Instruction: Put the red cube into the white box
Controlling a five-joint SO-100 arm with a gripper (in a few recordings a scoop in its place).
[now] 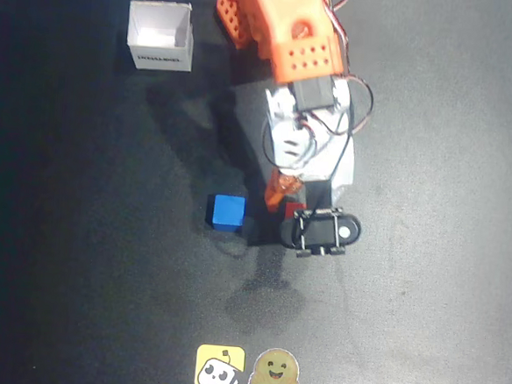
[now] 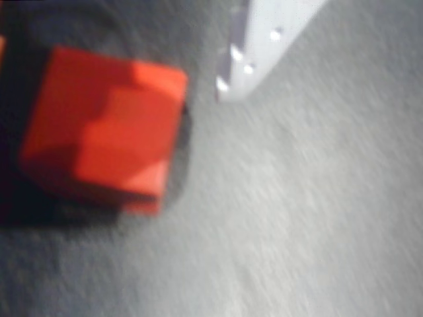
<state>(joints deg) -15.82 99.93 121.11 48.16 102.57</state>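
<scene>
The red cube (image 2: 106, 129) sits on the dark table, large and blurred at the left of the wrist view. In the overhead view, only a small part of the red cube (image 1: 292, 210) shows beneath the arm's end. My gripper (image 1: 284, 199) is low over it and open. The white finger (image 2: 261, 49) stands just right of the cube with a narrow gap between them. An orange sliver at the left edge is the other finger (image 2: 1, 47). The white box (image 1: 161, 38) stands upright and open-topped at the far upper left, well away from the gripper.
A blue cube (image 1: 226, 212) lies on the table just left of the gripper. Two flat stickers, one yellow (image 1: 219, 368) and one tan (image 1: 277, 372), lie at the table's bottom edge. The orange arm (image 1: 285, 27) reaches in from the top centre.
</scene>
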